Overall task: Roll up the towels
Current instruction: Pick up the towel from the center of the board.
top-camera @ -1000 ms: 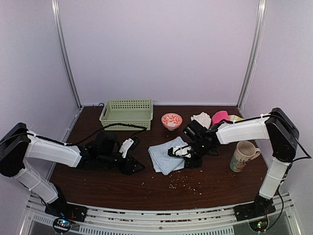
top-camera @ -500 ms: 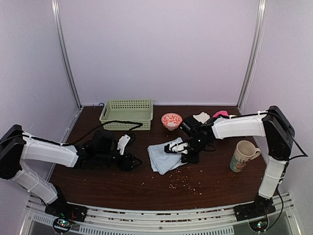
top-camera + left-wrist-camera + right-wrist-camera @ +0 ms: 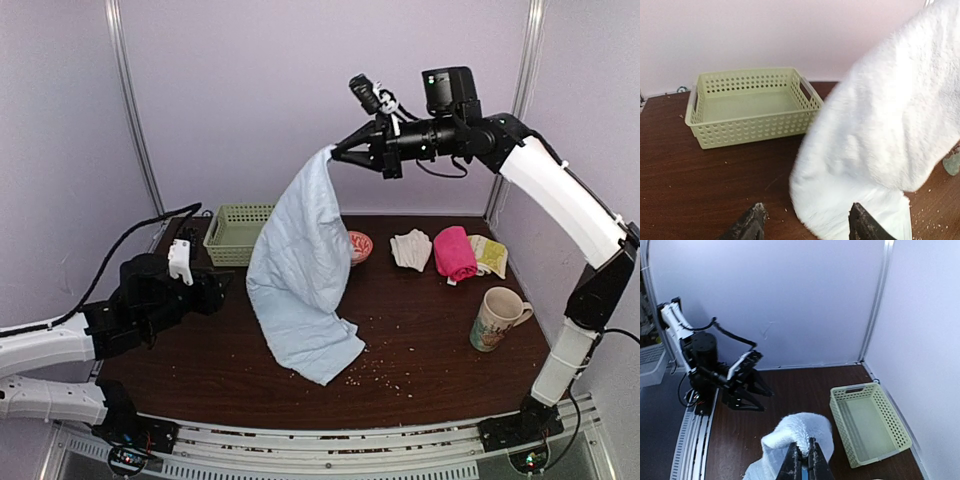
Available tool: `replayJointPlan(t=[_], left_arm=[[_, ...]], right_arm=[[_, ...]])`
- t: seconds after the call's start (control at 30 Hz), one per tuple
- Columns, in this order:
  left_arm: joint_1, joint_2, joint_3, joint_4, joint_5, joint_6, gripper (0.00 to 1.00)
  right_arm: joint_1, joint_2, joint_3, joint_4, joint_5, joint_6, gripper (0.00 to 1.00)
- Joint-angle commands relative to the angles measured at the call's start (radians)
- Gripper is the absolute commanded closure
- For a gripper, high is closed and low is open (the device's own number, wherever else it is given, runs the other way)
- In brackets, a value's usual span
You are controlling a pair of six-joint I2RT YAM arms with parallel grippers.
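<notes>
My right gripper (image 3: 337, 155) is raised high above the table's middle, shut on a corner of the pale blue towel (image 3: 300, 270). The towel hangs down in a long drape, and its bottom end rests on the table (image 3: 200, 370). In the right wrist view the fingers (image 3: 803, 452) pinch a fold of that towel (image 3: 800, 427). My left gripper (image 3: 205, 290) is well above the table at the left, open and holding nothing. In its wrist view the towel (image 3: 890, 125) hangs just ahead of the open gripper (image 3: 807, 222). The off-white towel (image 3: 411, 247) lies crumpled at the back right.
A pale green basket (image 3: 235, 232) stands at the back left, empty in the left wrist view (image 3: 750, 107). A small patterned bowl (image 3: 360, 245) is partly hidden behind the hanging towel. A pink cloth (image 3: 455, 252) and a mug (image 3: 495, 318) are at the right. Crumbs dot the table.
My right gripper closed on the pale blue towel and lifted it high, so it now hangs unfolded. My left arm drew back to the left and its jaws opened a little wider.
</notes>
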Motion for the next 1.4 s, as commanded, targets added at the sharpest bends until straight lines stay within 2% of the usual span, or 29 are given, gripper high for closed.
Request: replayJointPlan(t=[0.0, 0.13, 0.3, 0.37, 0.47, 0.63, 0.77, 0.97, 1.2, 1.37], left_arm=[[0.005, -0.091, -0.019, -0.032, -0.099, 0.004, 0.42], [0.005, -0.071, -0.019, 0.003, 0.044, 0.062, 0.5], [0.0, 0.118, 0.034, 0.02, 0.388, 0.154, 0.57], [-0.017, 0.224, 0.066, 0.025, 0.493, 0.186, 0.64], [-0.053, 0.354, 0.127, 0.025, 0.621, 0.244, 0.8], [-0.127, 0.575, 0.27, -0.06, 0.743, 0.347, 0.82], [-0.199, 0.707, 0.372, -0.15, 0.744, 0.425, 0.81], [-0.269, 0.793, 0.433, -0.215, 0.65, 0.468, 0.64], [-0.312, 0.885, 0.502, -0.216, 0.579, 0.462, 0.59], [-0.344, 0.944, 0.563, -0.218, 0.468, 0.456, 0.59]], right_arm=[[-0.138, 0.015, -0.142, 0.24, 0.066, 0.325, 1.0], [-0.224, -0.029, -0.419, 0.303, 0.169, 0.332, 1.0], [-0.249, -0.141, -0.689, 0.363, 0.31, 0.282, 1.0], [-0.252, -0.164, -0.732, 0.367, 0.375, 0.274, 1.0], [-0.285, -0.182, -0.741, 0.38, 0.432, 0.299, 1.0], [-0.348, -0.17, -0.717, 0.387, 0.403, 0.338, 1.0], [-0.356, -0.159, -0.719, 0.386, 0.389, 0.34, 1.0], [-0.361, -0.151, -0.719, 0.388, 0.389, 0.335, 1.0], [-0.362, -0.135, -0.718, 0.389, 0.374, 0.338, 1.0], [-0.364, -0.135, -0.722, 0.389, 0.377, 0.336, 1.0]])
